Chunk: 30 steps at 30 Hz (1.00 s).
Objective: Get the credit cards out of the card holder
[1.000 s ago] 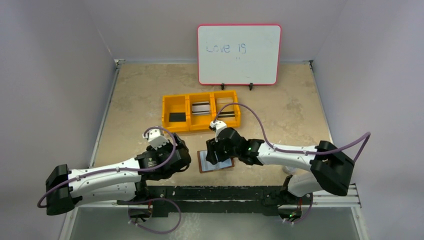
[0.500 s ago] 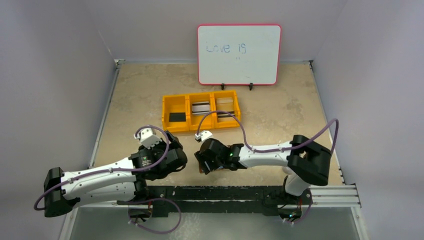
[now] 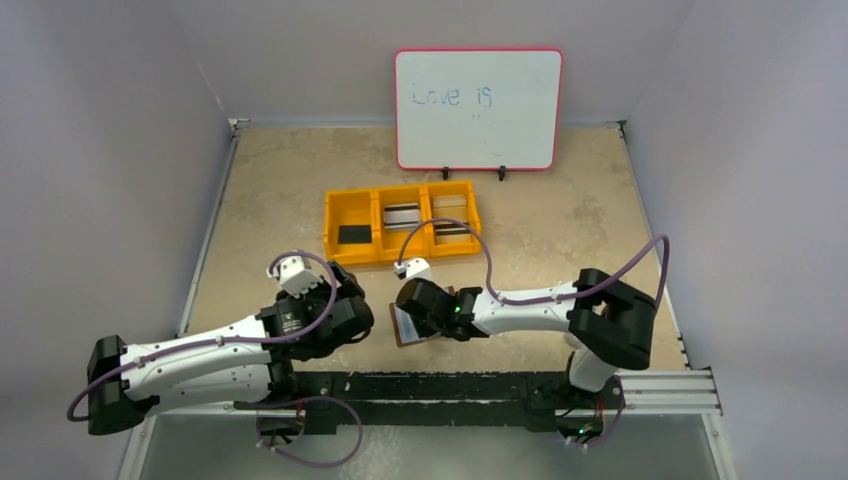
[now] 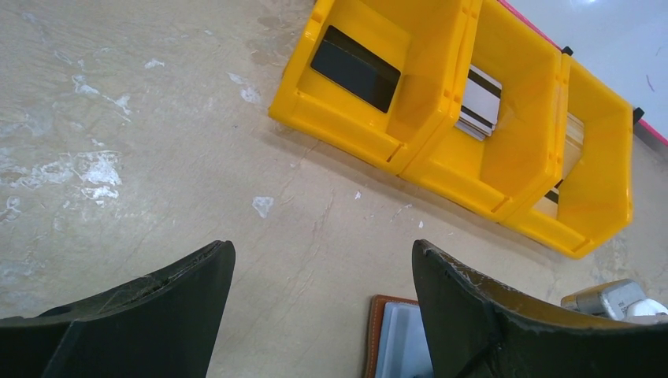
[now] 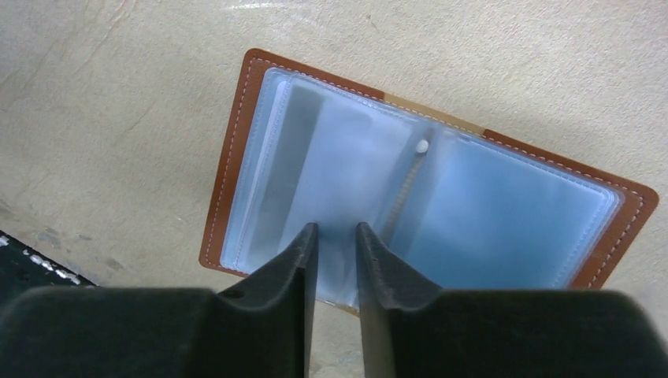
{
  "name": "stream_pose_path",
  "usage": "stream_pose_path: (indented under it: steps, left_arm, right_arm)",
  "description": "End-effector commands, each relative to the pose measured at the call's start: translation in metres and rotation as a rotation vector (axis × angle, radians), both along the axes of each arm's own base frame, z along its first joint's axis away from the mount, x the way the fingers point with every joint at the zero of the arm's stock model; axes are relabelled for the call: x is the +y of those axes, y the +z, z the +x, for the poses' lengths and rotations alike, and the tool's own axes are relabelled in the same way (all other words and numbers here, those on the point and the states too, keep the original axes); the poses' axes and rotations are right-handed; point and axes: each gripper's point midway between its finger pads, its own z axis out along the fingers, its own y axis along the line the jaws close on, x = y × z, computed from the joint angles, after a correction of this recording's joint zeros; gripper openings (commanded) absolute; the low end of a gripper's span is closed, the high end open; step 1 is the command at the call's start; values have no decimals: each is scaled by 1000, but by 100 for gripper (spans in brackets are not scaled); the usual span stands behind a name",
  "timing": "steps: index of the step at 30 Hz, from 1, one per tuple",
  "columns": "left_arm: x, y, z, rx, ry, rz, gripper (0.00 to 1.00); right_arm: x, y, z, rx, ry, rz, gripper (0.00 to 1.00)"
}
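The card holder (image 5: 236, 157) lies open and flat on the table, brown leather with pale clear sleeves facing up. It also shows under the right wrist (image 3: 404, 327) and as one corner (image 4: 378, 331). A dim grey strip shows through its left sleeve (image 5: 287, 157). My right gripper (image 5: 336, 230) hovers over the sleeves near the fold, jaws narrowly open with only sleeve seen in the gap. Left of the holder, my left gripper (image 4: 323, 252) stands wide open over bare table. Credit cards lie in the bin: black (image 4: 354, 69), grey-white striped (image 4: 478, 101), beige (image 4: 569, 142).
The yellow three-compartment bin (image 3: 330, 215) stands behind the grippers at mid-table. A whiteboard (image 3: 478, 108) with writing stands at the back. Grey walls close in both sides. The black base rail (image 3: 450, 385) runs along the near edge.
My right arm drew in and its wrist shifted left over the card holder. Its jaws widened, then narrowed. My left gripper slid slightly left and back, still open.
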Motion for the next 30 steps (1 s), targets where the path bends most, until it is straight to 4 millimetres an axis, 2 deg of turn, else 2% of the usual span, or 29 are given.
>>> stream_pose_path:
  steps: [1, 3, 4, 5, 9, 13, 17, 22, 26, 30]
  left_arm:
    - [-5, 8, 4, -32, 1, -31, 83]
    - [-9, 5, 4, -26, -13, -32, 83]
    - [-11, 4, 4, -23, -19, -33, 83]
    - [-13, 3, 4, -19, -25, -33, 83]
    - [-23, -3, 5, -1, -57, -27, 83]
    - [-36, -8, 5, 19, -99, -26, 83]
    - [-53, -9, 6, 29, -150, -56, 83]
    - [-78, -4, 6, 5, -244, -131, 83]
    - [-108, 3, 5, -26, -356, -212, 83]
    - [-136, 1, 3, -23, -443, -274, 84]
  right_arm:
    - [-6, -7, -7, 38, -23, 3, 20]
    - [0, -1, -6, 36, -29, 42, 14]
    - [2, 2, -5, 34, -35, 56, 5]
    - [4, 5, -4, 33, -43, 73, 0]
    - [8, 14, 2, 61, -70, 169, 0]
    - [12, 25, 5, 146, -50, 344, 0]
    - [5, 43, 13, 188, -20, 546, 0]
    - [-3, 60, 18, 226, 4, 706, 0]
    - [-14, 57, 18, 272, -27, 779, 0]
    - [-22, 53, 18, 307, -47, 834, 0]
